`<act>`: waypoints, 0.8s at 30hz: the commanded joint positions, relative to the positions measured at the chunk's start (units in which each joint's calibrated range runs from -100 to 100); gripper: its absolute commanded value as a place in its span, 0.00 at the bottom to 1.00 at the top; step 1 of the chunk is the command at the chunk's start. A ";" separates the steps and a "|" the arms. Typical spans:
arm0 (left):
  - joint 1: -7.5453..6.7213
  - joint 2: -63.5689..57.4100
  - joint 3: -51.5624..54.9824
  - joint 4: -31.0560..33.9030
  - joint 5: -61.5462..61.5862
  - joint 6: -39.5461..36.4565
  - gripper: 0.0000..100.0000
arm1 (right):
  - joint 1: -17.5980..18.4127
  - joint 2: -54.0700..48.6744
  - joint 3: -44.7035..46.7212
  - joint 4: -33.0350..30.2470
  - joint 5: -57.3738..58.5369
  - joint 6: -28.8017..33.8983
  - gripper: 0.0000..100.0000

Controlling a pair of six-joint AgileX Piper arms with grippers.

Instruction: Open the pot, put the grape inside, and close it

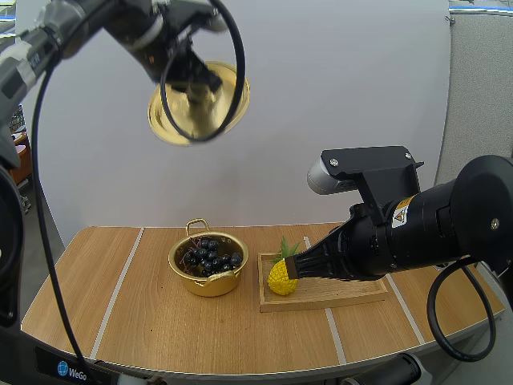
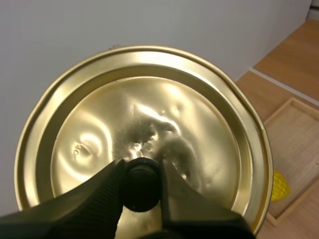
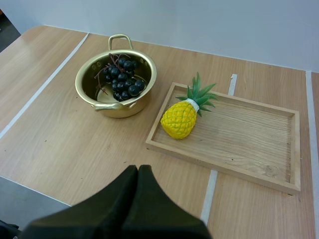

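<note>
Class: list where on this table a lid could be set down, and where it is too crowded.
Free: the table left of the pot, the strip in front of pot and tray, and the tray's floor right of the pineapple. Crowded: the narrow gap between pot and tray.

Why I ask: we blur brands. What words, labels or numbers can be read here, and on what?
"WeGo": on the dark plate below the table's front edge, beside a round logo.
Yellow warning label on the right arm: too small to read.
Stamped mark on the lid's underside: too faint to read.
Nothing else bears text.
</note>
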 commanded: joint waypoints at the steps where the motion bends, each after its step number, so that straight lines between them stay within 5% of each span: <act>1: -0.19 -0.29 15.18 -2.80 0.00 2.55 0.00 | -0.18 -0.76 0.03 0.52 0.00 -0.44 0.00; 12: -0.19 2.15 29.84 -2.70 -9.43 5.29 0.00 | -0.18 -0.76 0.03 0.52 0.00 -0.44 0.00; 24: -0.19 13.91 30.68 -0.33 -9.25 5.80 0.00 | -0.18 -0.76 0.03 0.52 0.00 -0.68 0.00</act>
